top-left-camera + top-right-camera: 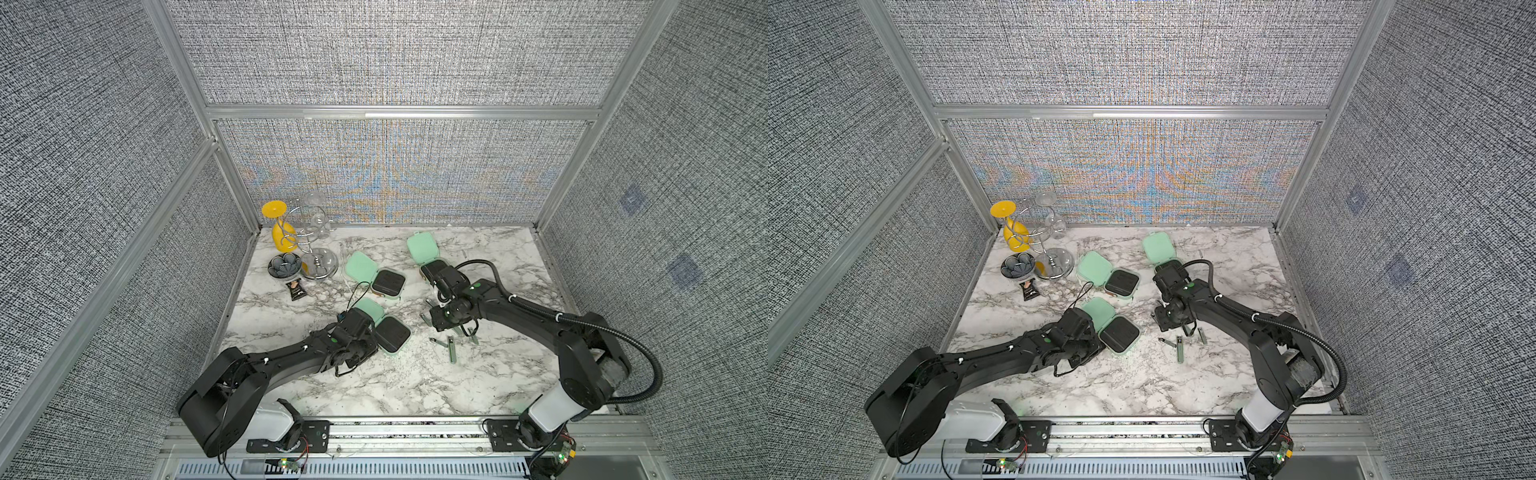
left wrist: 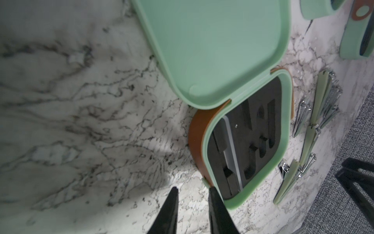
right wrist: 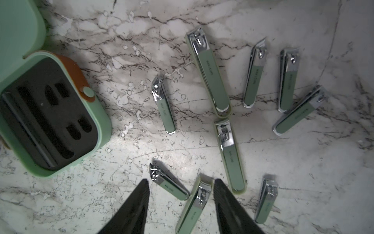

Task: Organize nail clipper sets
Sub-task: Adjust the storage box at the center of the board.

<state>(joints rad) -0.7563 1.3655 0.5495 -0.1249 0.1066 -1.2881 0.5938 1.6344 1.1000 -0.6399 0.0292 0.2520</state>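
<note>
Now right tool [image 3: 181,180] hovers over a clipper [image 3: 194,204], jaws apart; next, pinch, carry to case [image 3: 101,129] at nine o'clock. Left tool [image 2: 192,188] nearly together, empty.

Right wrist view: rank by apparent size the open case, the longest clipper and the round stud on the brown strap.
1. open case, though cropped
2. longest clipper
3. round stud
Clear gaps; no ties.
</note>
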